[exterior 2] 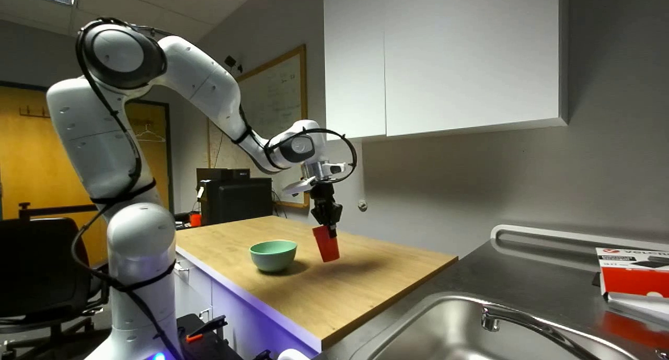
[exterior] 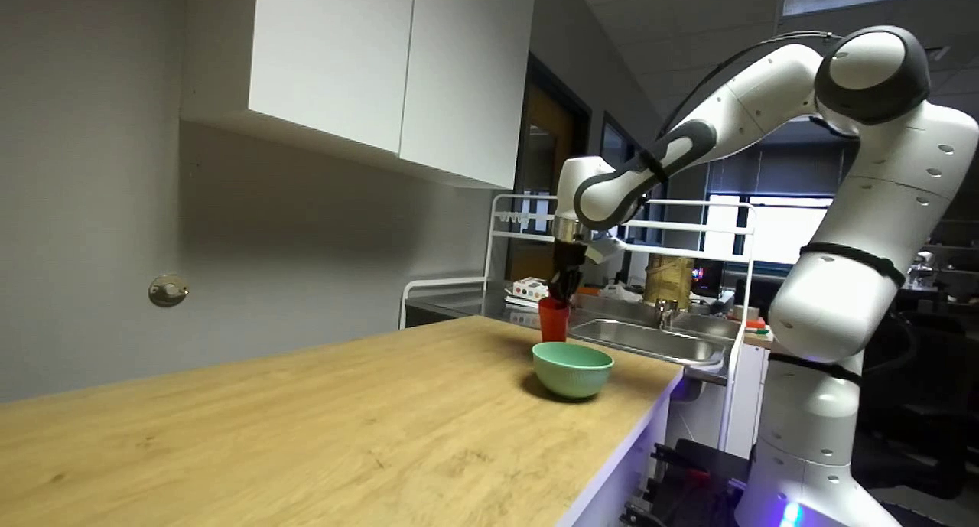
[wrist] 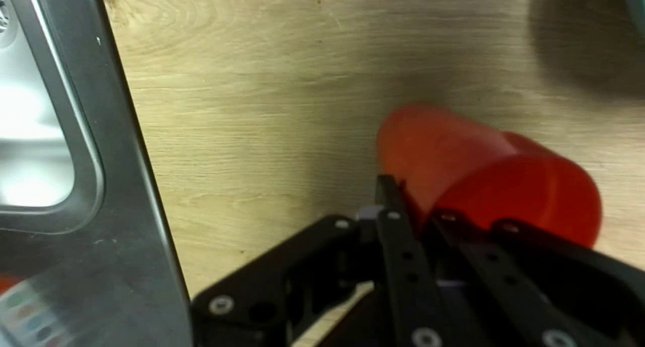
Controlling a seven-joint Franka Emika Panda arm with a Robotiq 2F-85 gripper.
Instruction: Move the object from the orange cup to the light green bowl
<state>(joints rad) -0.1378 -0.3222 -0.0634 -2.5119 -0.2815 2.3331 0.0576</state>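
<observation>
Currently in the gripper: the orange cup, pinched by its wall and held tilted, apparently raised off the wooden counter.
Light green bowl: set upright on the counter, left of the cup in an exterior view and apart from it.
Object: not seen in any view; whether it is held in cup or bowl cannot be told.
Cup stage: grasp and, it is judged, lift completed.
Bowl stage: pour probably yet to be made, the cup to be carried over and tipped.
</observation>
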